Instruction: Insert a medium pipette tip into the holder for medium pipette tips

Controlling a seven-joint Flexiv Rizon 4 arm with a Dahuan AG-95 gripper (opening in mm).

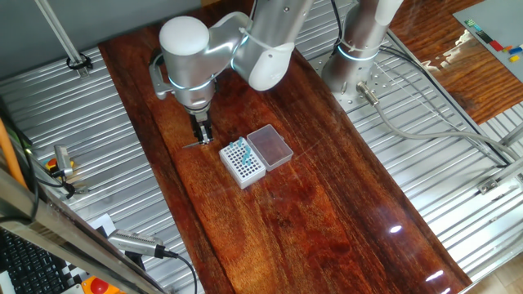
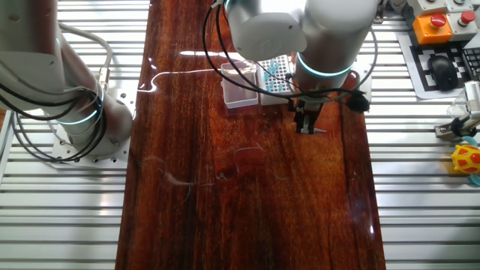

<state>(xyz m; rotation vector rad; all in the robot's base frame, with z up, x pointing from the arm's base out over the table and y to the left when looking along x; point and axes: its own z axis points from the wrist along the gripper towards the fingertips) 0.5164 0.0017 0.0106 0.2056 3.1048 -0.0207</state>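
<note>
One fixed view shows the gripper [image 1: 202, 137] pointing straight down, low over the wooden table [image 1: 327, 220]. Its fingers look close together, but I cannot tell if they pinch anything. The medium pipette tip [image 1: 194, 145] lies flat right at the fingertips, long way sideways. The holder for medium pipette tips [image 1: 243, 160] sits just beside, lid open.

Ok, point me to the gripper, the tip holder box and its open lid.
gripper [image 1: 202, 139], one fixed view, between its fingertips.
tip holder box [image 1: 242, 161], one fixed view, on its holed top grid.
clear lid [image 1: 270, 146], one fixed view, on its middle.
</note>
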